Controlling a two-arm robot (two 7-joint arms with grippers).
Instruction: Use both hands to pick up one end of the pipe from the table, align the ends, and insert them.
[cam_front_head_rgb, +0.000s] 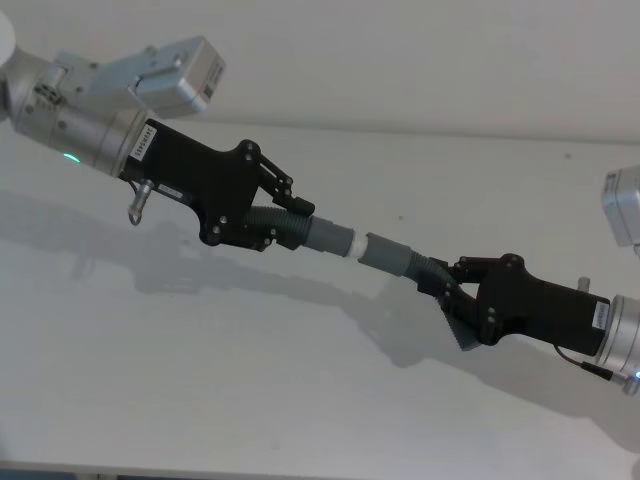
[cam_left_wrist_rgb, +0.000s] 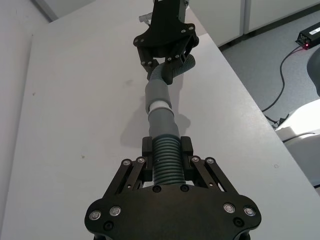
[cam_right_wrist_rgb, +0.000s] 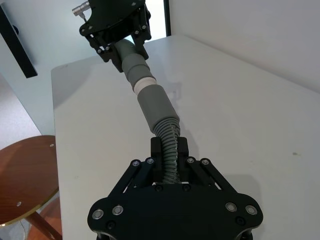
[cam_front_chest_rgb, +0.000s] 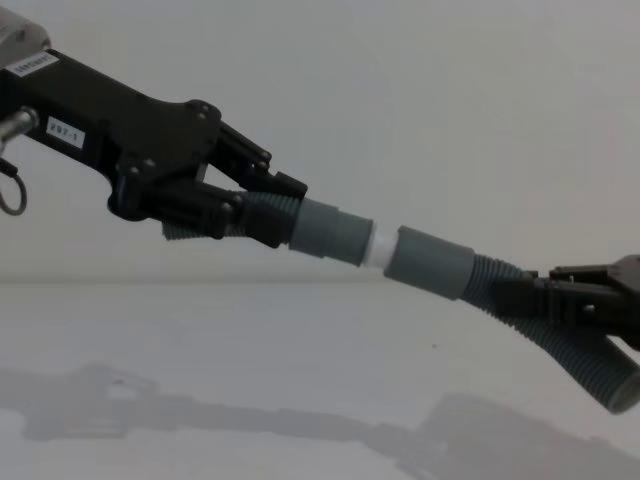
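Head view: the left pincer (cam_front_head_rgb: 268, 222), entering from ten o'clock, clamps the ribbed hose piece with the white-tipped cuff (cam_front_head_rgb: 334, 240), and the right pincer (cam_front_head_rgb: 449, 290), from four o'clock, clamps the hose piece with the plain cuff (cam_front_head_rgb: 390, 252), both held above the worktop (cam_front_head_rgb: 300, 400) on one line so the tip can slide in. Chest view: the white tip (cam_front_chest_rgb: 378, 248) sits at the plain cuff's mouth, seemingly part inserted.
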